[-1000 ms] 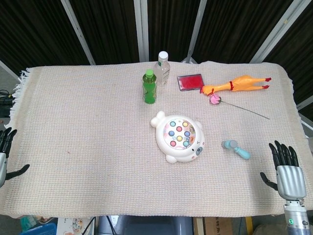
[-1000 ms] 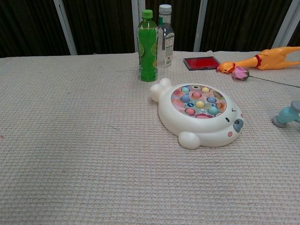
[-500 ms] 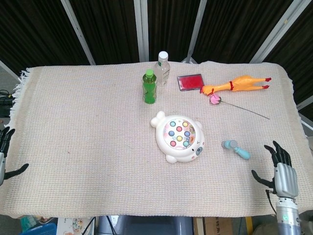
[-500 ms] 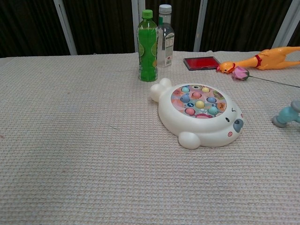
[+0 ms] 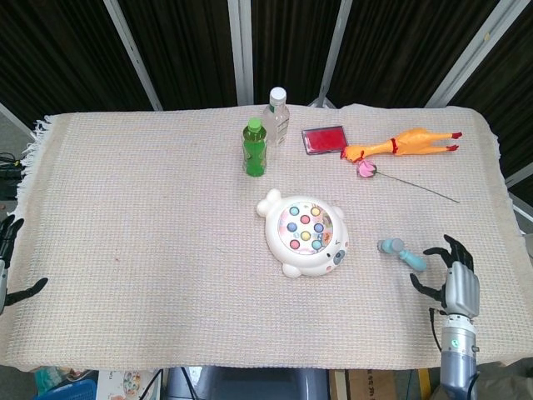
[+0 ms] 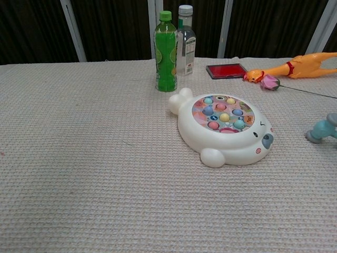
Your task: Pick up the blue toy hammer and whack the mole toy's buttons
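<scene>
The blue toy hammer (image 5: 402, 253) lies flat on the cloth to the right of the white mole toy (image 5: 305, 232), whose coloured buttons face up. In the chest view the mole toy (image 6: 225, 128) sits centre right and only the hammer's head (image 6: 321, 129) shows at the right edge. My right hand (image 5: 453, 279) hovers just right of the hammer's handle end, fingers spread, holding nothing. My left hand (image 5: 8, 262) is at the table's left edge, fingers apart and empty.
A green bottle (image 5: 255, 147) and a clear bottle (image 5: 276, 117) stand behind the mole toy. A red case (image 5: 323, 139), an orange rubber chicken (image 5: 404, 143) and a pink rose (image 5: 368, 169) with a long stem lie at the back right. The beige cloth (image 5: 150, 208) covers the table.
My right hand has moved left and forward toward the hammer's handle, its fingers tipping over. The left hand has stayed still at the left edge. Nothing on the table has moved.
</scene>
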`<control>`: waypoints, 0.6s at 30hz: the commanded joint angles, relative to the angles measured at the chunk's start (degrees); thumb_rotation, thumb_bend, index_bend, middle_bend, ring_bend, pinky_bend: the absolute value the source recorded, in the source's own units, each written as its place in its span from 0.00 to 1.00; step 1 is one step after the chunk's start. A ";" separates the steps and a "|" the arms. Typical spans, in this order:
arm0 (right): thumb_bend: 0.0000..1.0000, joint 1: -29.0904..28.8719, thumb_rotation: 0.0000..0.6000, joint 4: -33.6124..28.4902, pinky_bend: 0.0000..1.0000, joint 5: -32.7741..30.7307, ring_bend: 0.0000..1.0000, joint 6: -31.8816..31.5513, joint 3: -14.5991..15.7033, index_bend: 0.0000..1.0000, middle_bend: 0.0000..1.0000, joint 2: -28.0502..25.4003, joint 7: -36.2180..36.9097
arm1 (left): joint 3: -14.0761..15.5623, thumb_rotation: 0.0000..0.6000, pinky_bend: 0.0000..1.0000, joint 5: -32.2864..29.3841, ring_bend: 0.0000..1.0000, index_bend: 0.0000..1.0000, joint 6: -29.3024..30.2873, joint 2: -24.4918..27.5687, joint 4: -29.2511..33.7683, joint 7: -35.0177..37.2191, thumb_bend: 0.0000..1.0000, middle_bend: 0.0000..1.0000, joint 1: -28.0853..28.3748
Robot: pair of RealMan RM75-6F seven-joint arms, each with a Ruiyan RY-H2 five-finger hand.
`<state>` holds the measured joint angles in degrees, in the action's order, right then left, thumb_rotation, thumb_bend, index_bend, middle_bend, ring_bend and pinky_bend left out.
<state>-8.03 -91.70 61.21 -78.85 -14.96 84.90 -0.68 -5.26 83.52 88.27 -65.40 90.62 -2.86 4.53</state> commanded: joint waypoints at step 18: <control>0.24 -4.13 1.00 8.85 0.00 -7.38 0.00 4.23 -4.14 0.50 0.18 6.22 -2.77 | -0.14 1.00 0.00 -0.97 0.00 0.00 -0.93 0.03 0.52 -0.71 0.00 0.00 0.24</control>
<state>-11.99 -83.05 53.96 -74.80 -19.05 90.92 -3.33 -5.39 82.60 87.37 -65.39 91.13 -3.54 4.76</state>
